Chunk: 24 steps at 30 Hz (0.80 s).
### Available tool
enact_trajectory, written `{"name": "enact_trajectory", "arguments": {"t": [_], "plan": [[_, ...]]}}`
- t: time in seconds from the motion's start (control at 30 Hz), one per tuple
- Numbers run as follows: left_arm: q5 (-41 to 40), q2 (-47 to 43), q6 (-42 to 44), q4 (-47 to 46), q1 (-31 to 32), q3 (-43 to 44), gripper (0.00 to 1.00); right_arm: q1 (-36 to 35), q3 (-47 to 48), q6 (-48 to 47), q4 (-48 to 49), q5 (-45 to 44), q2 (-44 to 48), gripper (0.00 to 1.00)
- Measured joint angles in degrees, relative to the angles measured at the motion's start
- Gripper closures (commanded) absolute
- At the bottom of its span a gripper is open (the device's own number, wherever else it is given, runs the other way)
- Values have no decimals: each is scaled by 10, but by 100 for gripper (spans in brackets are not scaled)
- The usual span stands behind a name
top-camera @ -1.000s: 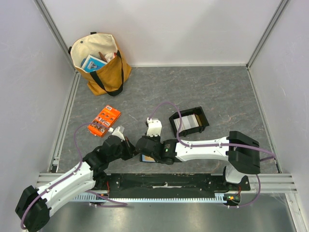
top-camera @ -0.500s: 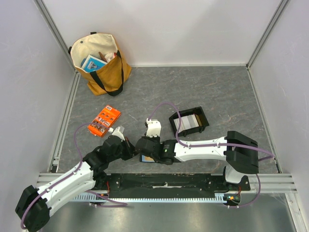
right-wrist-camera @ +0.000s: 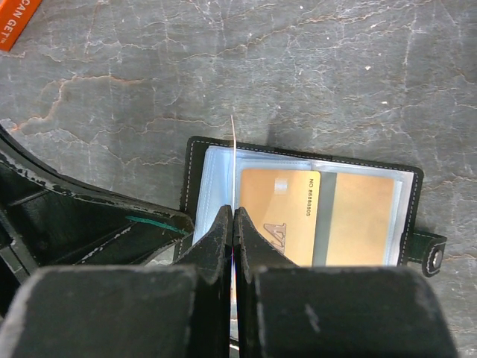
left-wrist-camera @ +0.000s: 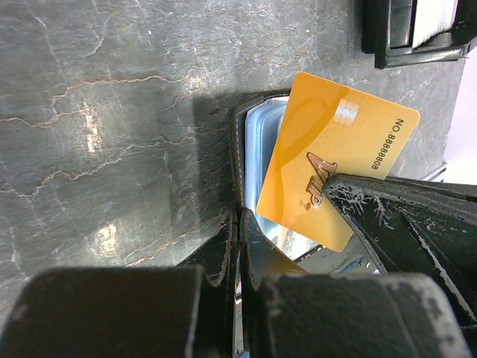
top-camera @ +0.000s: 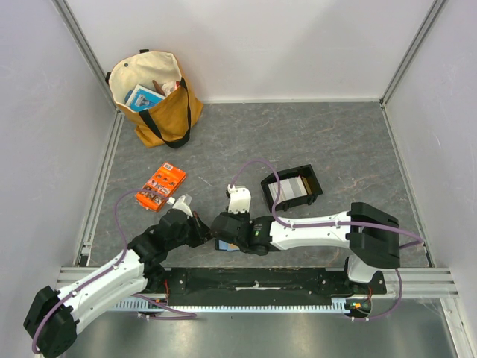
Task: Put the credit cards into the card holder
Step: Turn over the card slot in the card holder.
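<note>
The black card holder (right-wrist-camera: 298, 154) lies open on the table, with gold cards (right-wrist-camera: 277, 212) in its clear pockets and its snap tab (right-wrist-camera: 431, 255) at the right. My right gripper (right-wrist-camera: 235, 212) is shut on a credit card (right-wrist-camera: 233, 160), seen edge-on over the holder's left half. In the left wrist view that gold card (left-wrist-camera: 335, 145) tilts over the holder's blue-edged slots (left-wrist-camera: 261, 142). My left gripper (left-wrist-camera: 238, 224) is shut on the holder's black left edge (left-wrist-camera: 238, 142). From above, both grippers meet over the holder (top-camera: 226, 245).
A black tray (top-camera: 292, 190) holding more cards stands just behind the right arm. An orange printed packet (top-camera: 160, 186) lies to the left. A tan tote bag (top-camera: 153, 93) stands at the back left corner. Walls enclose the table.
The right gripper and its card have edged slightly toward the near side. The left arm has not moved.
</note>
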<state>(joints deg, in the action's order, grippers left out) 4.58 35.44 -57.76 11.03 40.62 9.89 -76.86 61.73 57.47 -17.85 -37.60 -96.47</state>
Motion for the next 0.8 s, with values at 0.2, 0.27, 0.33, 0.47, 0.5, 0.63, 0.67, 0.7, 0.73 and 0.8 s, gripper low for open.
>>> {"name": "enact_trajectory", "arguments": {"t": [0.2,0.27,0.33,0.47,0.5,0.63,0.67,0.7,0.73,0.8], "plan": [[0,-1,0,0,0,0,98,0,0,0,-20,-11,5,100],[0,-1,0,0,0,0,98,0,0,-1,-29,-15,9,100],[0,-1,0,0,0,0,98,0,0,0,-33,-16,12,100],[0,-1,0,0,0,0,98,0,0,-2,-40,-19,17,100],[0,0,0,0,0,0,98,0,0,-3,-41,-19,19,100],[-1,2,0,1,0,0,98,0,0,-4,-43,-23,24,100],[-2,2,0,1,0,0,98,0,0,-5,-43,-23,27,100],[-2,2,0,1,0,0,98,0,0,-6,-43,-23,31,100],[-2,2,0,1,0,0,98,0,0,-7,-43,-23,35,100],[-2,2,0,1,0,0,98,0,-1,-10,-43,-24,45,100]]}}
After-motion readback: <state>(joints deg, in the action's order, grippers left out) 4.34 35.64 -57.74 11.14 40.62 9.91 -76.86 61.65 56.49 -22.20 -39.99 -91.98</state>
